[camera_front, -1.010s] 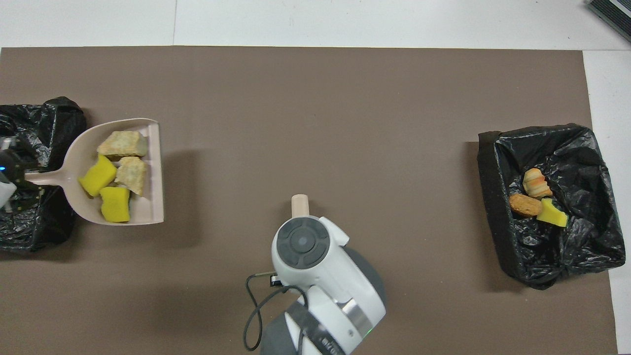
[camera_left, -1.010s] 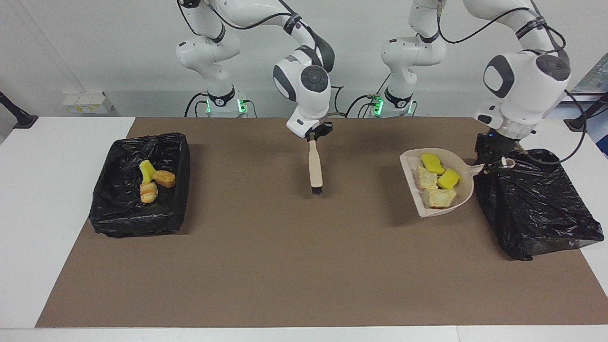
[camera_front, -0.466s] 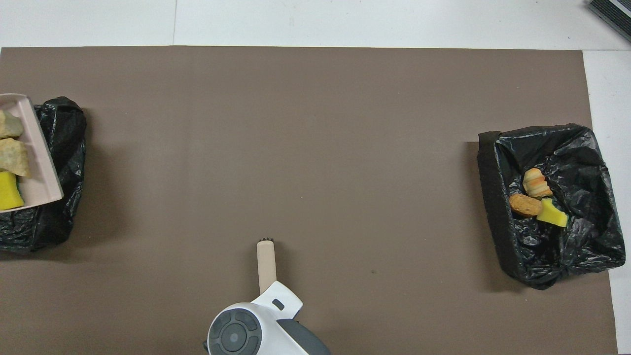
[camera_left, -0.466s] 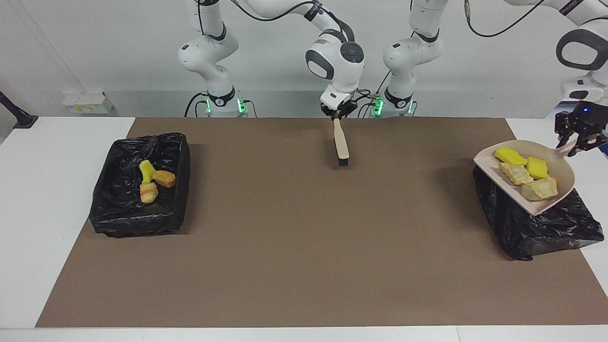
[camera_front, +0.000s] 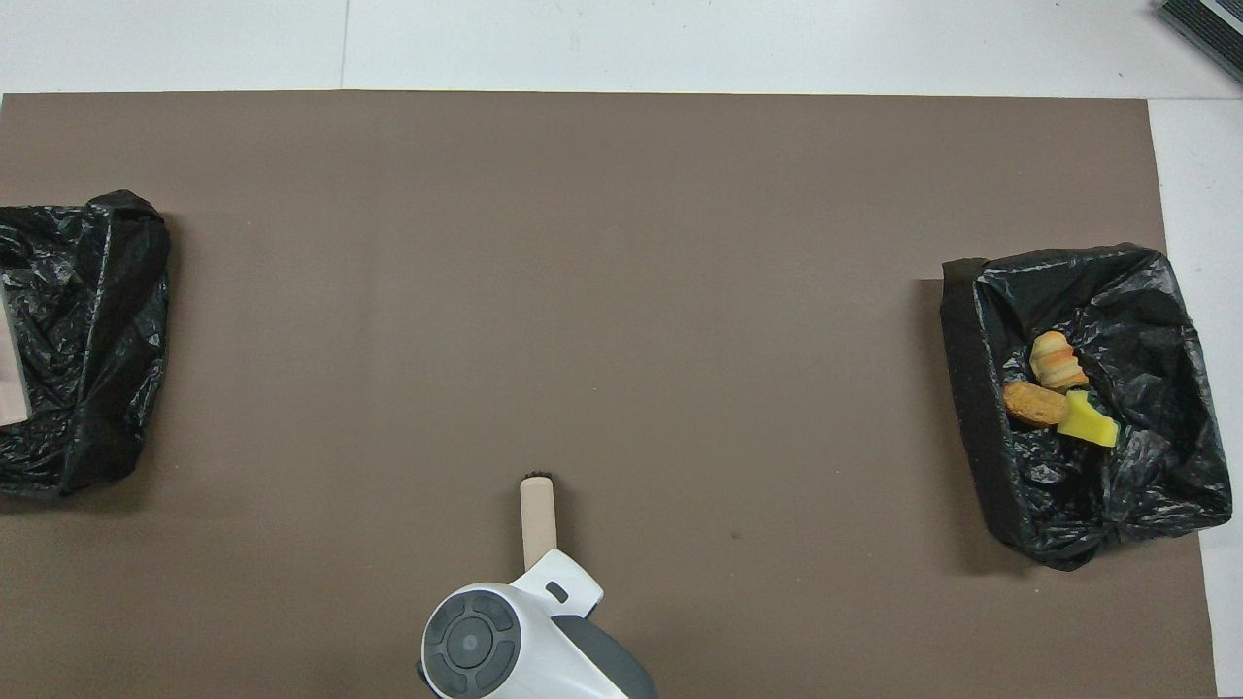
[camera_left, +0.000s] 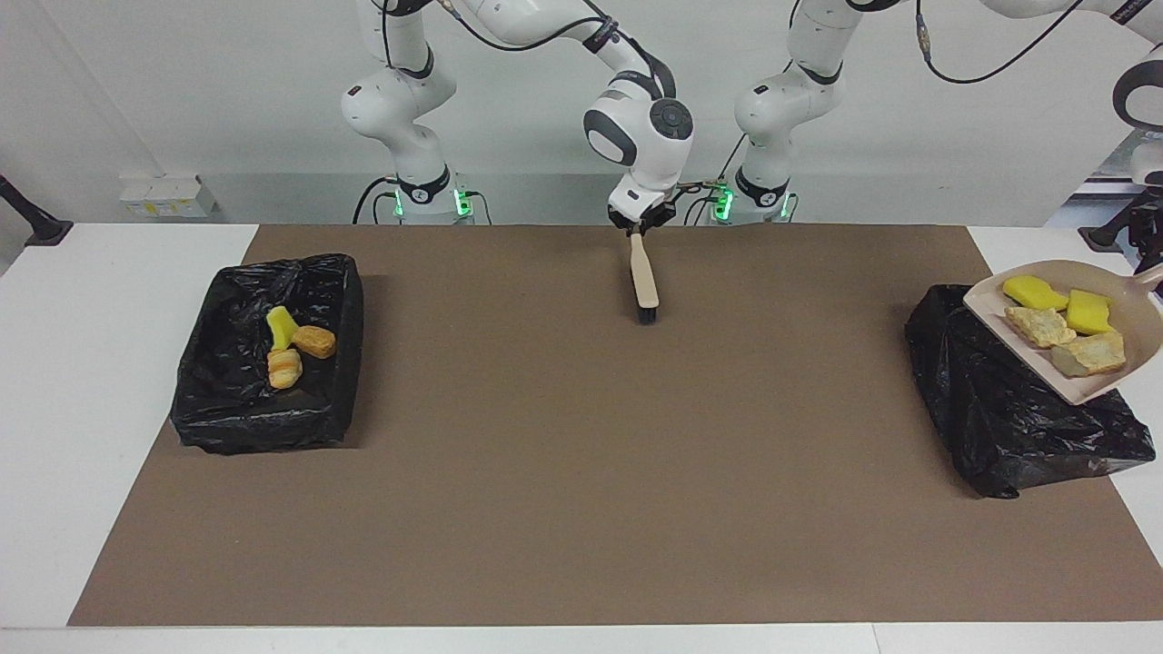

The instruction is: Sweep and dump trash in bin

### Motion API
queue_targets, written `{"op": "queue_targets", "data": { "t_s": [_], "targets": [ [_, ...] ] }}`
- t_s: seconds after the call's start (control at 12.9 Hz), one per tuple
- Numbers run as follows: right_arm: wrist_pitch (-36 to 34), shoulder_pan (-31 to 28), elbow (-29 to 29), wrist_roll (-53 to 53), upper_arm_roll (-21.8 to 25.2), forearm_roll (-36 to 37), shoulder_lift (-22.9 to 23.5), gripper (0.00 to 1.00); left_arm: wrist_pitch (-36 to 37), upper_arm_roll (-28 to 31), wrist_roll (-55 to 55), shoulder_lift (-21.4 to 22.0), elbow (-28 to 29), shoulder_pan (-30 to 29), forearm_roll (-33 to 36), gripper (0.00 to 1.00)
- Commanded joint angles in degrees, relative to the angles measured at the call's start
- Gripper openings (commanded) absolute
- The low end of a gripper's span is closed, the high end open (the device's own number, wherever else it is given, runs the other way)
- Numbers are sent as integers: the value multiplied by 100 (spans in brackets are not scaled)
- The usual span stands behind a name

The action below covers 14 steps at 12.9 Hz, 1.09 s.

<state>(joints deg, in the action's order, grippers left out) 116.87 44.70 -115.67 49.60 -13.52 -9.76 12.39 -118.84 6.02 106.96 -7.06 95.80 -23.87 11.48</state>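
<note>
Close to the robots, near the middle of the brown mat [camera_left: 581, 472], the right gripper [camera_left: 641, 221] hangs with its fingers pinched on the top of the brush [camera_left: 644, 281]. The brush points down and slightly away from the robots, its black bristles at or just above the mat; I cannot tell whether they touch. In the overhead view the brush [camera_front: 537, 516] pokes out from under the arm's white wrist.

Farther out, at the right arm's end of the table, sits a bin lined with a black bag [camera_left: 269, 352]. Three pieces of trash lie together in it: a yellow wedge [camera_left: 281, 327], a golden-brown chunk [camera_left: 314, 341] and a striped tan chunk [camera_left: 284, 368]. From overhead the same three cluster in the bin [camera_front: 1146, 291], the yellow wedge [camera_front: 1088, 420] touching the brown chunk [camera_front: 1035, 404], the striped chunk [camera_front: 1058, 360] just beside them.

At the left arm's end lies a second black-bagged bin [camera_left: 1008, 409], crumpled, with nothing visible inside. Over it the dustpan [camera_left: 1140, 318] is raised and tilted, lip low toward the table's middle. It carries four pieces of trash: two yellow wedges [camera_left: 1034, 292] [camera_left: 1088, 312] and two tan chunks [camera_left: 1039, 326] [camera_left: 1091, 352]. Its handle runs off the frame edge, where the left gripper is out of sight. Overhead shows only this bin [camera_front: 87, 330] and a sliver of the dustpan [camera_front: 10, 374].
</note>
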Motion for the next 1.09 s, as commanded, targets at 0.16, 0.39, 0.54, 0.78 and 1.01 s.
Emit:
{"op": "queue_targets", "data": {
  "t_s": [0.16, 0.39, 0.54, 0.78, 1.01],
  "targets": [
    [-499, -496, 659, 32, 7, 141, 71, 100, -517, -75, -262, -165, -89, 49, 1345, 0],
    [-787, -1364, 1019, -729, -19, 291, 10, 100, -544, -84, -421, -94, 131, 172, 2136, 0],
    [-1200, -1901, 1274, -1432, -10, 291, -17, 100, -544, -84, -648, -33, 210, 330, 2847, 0],
    [-1929, -2770, 1757, -2460, -10, 308, -131, 100, -544, -75, -1027, 134, 491, 567, 3631, 0],
    [-2659, -3308, 2363, -3174, -1, 614, -132, 100, -535, -75, -1483, 204, 562, 839, 4491, 0]
  ]
}}
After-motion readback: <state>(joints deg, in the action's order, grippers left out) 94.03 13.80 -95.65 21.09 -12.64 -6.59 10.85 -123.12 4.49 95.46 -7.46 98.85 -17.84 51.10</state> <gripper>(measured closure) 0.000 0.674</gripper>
